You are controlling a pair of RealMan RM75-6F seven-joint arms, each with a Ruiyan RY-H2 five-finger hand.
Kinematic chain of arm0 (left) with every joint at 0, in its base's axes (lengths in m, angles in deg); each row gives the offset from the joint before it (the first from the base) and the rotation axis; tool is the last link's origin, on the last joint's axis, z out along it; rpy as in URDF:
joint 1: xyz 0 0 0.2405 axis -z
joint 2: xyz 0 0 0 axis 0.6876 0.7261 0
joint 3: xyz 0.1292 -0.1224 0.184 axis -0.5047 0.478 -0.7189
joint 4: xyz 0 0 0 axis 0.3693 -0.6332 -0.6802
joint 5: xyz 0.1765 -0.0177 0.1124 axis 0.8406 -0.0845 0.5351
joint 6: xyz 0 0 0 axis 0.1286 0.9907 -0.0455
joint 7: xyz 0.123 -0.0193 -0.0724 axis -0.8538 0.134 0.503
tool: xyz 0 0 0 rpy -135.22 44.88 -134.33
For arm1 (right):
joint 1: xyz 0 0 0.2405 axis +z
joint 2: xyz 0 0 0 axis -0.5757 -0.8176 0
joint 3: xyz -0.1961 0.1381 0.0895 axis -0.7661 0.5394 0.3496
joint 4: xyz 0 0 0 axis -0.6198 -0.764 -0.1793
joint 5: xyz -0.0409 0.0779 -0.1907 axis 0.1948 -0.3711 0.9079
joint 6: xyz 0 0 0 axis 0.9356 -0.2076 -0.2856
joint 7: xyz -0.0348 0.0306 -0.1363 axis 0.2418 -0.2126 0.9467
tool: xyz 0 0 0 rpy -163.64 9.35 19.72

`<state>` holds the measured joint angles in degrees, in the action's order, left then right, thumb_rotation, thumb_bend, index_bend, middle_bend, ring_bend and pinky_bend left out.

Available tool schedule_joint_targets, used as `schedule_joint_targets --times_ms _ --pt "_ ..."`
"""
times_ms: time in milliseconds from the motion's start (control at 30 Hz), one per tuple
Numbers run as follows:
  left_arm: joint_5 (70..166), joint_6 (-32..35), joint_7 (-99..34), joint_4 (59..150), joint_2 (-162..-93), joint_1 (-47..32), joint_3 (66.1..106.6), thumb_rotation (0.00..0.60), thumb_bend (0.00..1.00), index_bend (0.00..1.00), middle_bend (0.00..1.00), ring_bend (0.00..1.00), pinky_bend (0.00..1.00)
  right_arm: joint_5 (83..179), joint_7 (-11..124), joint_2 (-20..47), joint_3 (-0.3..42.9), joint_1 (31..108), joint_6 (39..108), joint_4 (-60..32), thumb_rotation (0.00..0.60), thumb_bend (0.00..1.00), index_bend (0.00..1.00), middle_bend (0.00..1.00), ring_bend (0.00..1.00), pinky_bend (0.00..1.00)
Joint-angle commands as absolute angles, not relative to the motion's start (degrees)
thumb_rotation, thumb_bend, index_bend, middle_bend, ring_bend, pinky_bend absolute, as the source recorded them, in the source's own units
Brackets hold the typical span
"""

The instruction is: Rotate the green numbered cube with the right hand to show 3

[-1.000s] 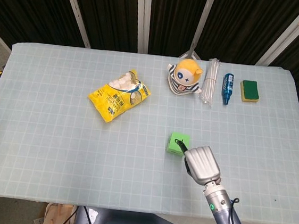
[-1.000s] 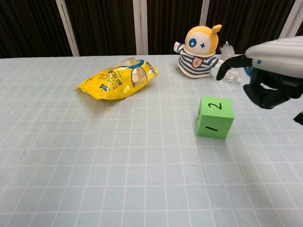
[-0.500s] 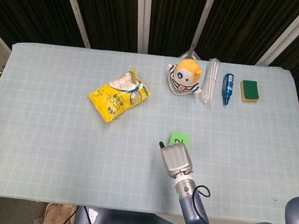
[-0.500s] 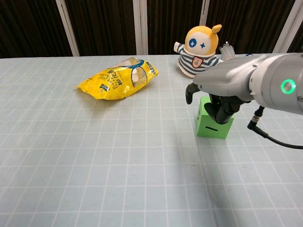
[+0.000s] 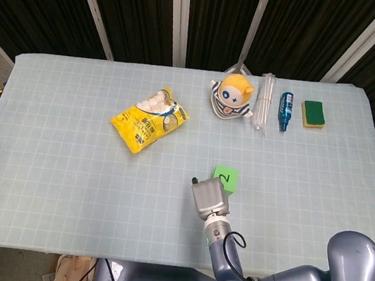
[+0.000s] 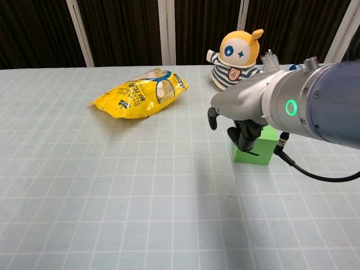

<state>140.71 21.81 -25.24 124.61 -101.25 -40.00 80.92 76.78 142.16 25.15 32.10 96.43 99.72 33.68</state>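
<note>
Green cube (image 5: 226,178), 2 on top.

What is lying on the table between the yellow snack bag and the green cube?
Nothing: in the head view, only bare gridded tablecloth lies between the yellow snack bag and the green cube. The right hand is nearer the robot, beside the cube.

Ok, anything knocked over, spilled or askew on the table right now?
Nothing stands out. The cube sits flat with 2 on top, the right hand over its near side. The snack bag lies intact and the doll sits upright.
</note>
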Motion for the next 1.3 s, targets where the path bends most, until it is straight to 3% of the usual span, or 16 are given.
schedule_joint_targets --times_ms 33,467,1300 --pt "140.8 22.0 -25.1 124.6 -101.2 -40.1 80.9 0.6 0.36 0.06 0.01 0.0 0.0 75.0 142.2 25.8 32.7 97.6 99.8 32.5 0.6 0.78 0.21 0.89 0.89 0.76" --pt "139.9 22.0 -24.7 124.4 -101.1 -40.1 81.3 0.6 0.36 0.06 0.01 0.0 0.0 70.1 141.3 26.6 32.4 100.3 99.2 27.3 0.6 0.78 0.21 0.89 0.89 0.76" --pt "140.1 23.0 -24.6 124.5 -101.1 -40.6 81.3 0.6 0.36 0.06 0.01 0.0 0.0 67.8 138.1 23.6 29.4 100.3 98.0 27.3 0.6 0.78 0.2 0.89 0.89 0.76"
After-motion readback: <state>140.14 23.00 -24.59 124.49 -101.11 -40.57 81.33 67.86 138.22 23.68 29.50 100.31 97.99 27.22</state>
